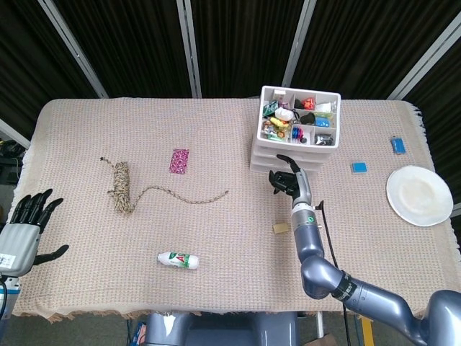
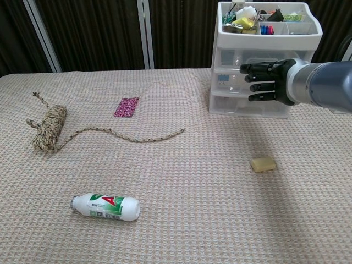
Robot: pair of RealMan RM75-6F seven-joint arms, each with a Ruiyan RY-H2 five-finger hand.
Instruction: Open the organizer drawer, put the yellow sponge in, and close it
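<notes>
A desk under a beige woven cloth carries a white organizer at the far side, its top tray full of small items. A yellow sponge lies in front of it. To the left lie a rope bundle with a trailing end, a pink patterned packet and a small white bottle on its side. At the right sit a white plate and two small blue items.

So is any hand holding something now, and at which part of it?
Nothing is held. The right hand is in front of the organizer drawers with fingers curled, the left hand open, the yellow sponge alone.
</notes>
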